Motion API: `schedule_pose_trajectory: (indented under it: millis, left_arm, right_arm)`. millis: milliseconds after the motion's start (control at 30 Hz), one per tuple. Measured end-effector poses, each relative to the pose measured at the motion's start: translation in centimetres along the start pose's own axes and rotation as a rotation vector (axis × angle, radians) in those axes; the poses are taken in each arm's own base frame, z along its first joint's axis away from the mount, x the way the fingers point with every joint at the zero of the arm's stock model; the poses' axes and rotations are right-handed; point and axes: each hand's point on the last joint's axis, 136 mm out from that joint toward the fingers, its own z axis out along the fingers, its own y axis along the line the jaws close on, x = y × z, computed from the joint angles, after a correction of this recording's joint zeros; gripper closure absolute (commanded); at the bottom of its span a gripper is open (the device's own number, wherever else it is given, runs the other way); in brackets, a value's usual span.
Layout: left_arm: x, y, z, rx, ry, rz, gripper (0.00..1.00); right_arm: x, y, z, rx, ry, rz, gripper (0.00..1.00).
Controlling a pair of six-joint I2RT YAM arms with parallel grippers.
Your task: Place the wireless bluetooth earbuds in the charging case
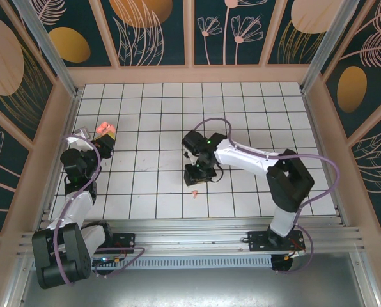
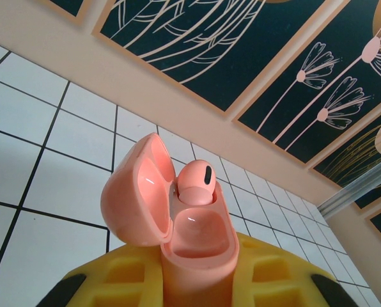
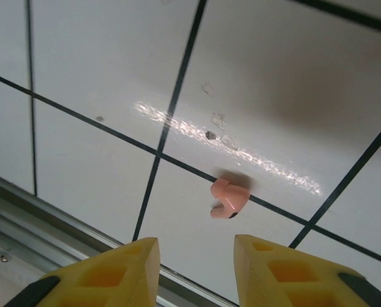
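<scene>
Charging case (image 2: pixel 189 238), lid open, is clamped upright in left gripper (image 1: pixel 105 139) at table's (image 1: pixel 254 102) 9 o'clock, seated earbud (image 2: pixel 195 181) inside. Loose earbud (image 3: pixel 229 198) is seen on a grid line at 6 o'clock. Right gripper (image 3: pixel 195 271) is held above it, jaws apart, gripping nothing.

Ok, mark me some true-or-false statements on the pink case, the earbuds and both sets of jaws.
1. The salmon-pink plastic charging case has its lid open. True.
2. The case holds no earbud. False: one small pink plastic earbud sits in it.
3. The left jaws are shut on the case. True.
4. The right jaws grip an earbud. False: they stand open above the second pink earbud, which lies loose on the white gridded table.
5. The loose earbud lies at a black grid line. True.
</scene>
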Motion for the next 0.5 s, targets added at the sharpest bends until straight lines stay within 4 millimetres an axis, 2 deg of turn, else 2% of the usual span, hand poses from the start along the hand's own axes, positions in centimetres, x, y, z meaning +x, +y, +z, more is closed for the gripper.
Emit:
schedule_pose_trajectory:
  millis: [167,500]
  left_arm:
    - [0.0,0.0,0.0,0.001,-0.001,0.001,0.94]
    - [-0.1,-0.1,0.0,0.001,-0.002,0.001,0.94]
  right_arm:
    - [1.0,-0.5,2.2,0.044,0.069,0.025,0.62]
    - [1.7,-0.4,3.8,0.061,0.111,0.032,0.62]
